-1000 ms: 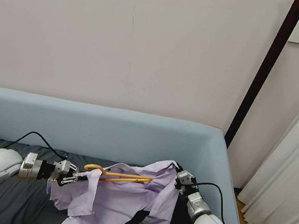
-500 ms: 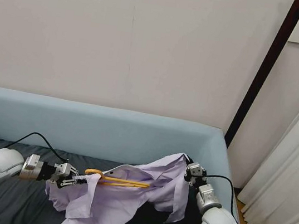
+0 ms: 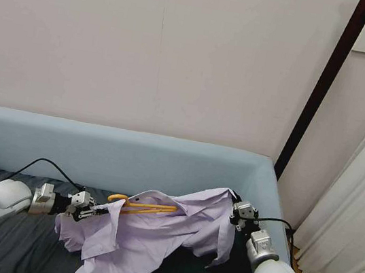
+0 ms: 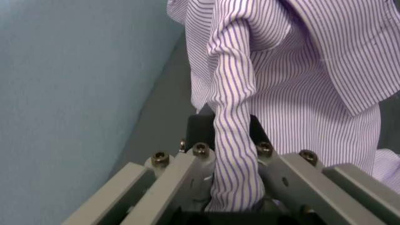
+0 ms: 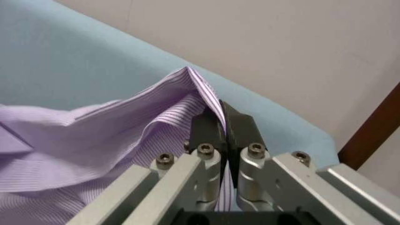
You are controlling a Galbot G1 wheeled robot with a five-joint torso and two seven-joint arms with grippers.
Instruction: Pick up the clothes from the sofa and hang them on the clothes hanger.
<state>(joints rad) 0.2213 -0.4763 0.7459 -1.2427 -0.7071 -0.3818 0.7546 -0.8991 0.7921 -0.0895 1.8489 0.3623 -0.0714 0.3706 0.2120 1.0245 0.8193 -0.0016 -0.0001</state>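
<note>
Over the sofa (image 3: 131,160), the lilac striped shirt (image 3: 154,232) hangs stretched between both arms. The left end effector (image 3: 89,208) pinches a fold at one end, and the right end effector (image 3: 237,210) is pressed together on a peak of cloth at the other. A yellow hanger (image 3: 148,206) sits inside the shirt, nearer the left end effector.

The left gripper (image 3: 86,206) is held low and level on an outstretched arm, jaws closed with shirt (image 3: 154,235) fabric pinched between them. The right gripper (image 3: 237,210) is roughly level, jaws clamped together on a fold at their tips.
</note>
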